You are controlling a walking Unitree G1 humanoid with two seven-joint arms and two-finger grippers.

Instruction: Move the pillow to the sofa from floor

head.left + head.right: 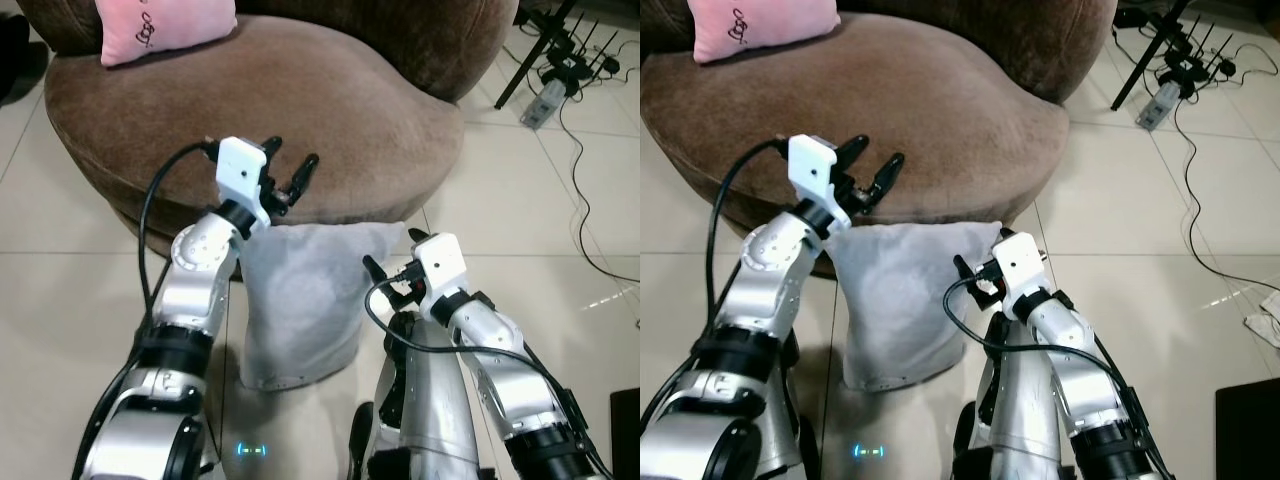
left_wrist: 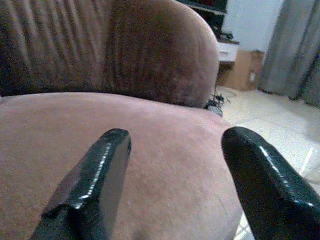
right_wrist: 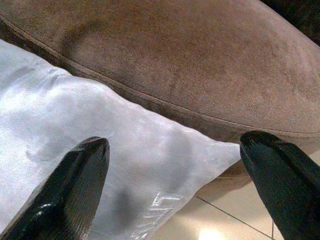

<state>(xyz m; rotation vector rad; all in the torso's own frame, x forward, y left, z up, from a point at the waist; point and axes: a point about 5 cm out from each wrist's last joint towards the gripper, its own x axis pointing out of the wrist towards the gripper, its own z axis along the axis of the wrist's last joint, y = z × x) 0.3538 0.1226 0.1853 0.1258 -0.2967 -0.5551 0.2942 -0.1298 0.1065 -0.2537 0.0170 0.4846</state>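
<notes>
A grey pillow [image 1: 300,300] stands on the tiled floor, leaning against the front of the brown sofa [image 1: 300,90]. My left gripper [image 1: 292,155] is open above the pillow's top left corner, over the edge of the sofa seat [image 2: 165,150], with nothing between its fingers. My right gripper [image 1: 392,250] is open at the pillow's upper right side. In the right wrist view the pillow [image 3: 100,135] and the sofa's front edge [image 3: 200,50] lie just beyond its spread fingers; I cannot tell whether they touch the pillow.
A pink cushion [image 1: 165,25] lies at the back left of the sofa seat. To the right, a power strip with cables [image 1: 545,100] and a black stand leg lie on the tiles. A dark object [image 1: 625,430] is at the lower right.
</notes>
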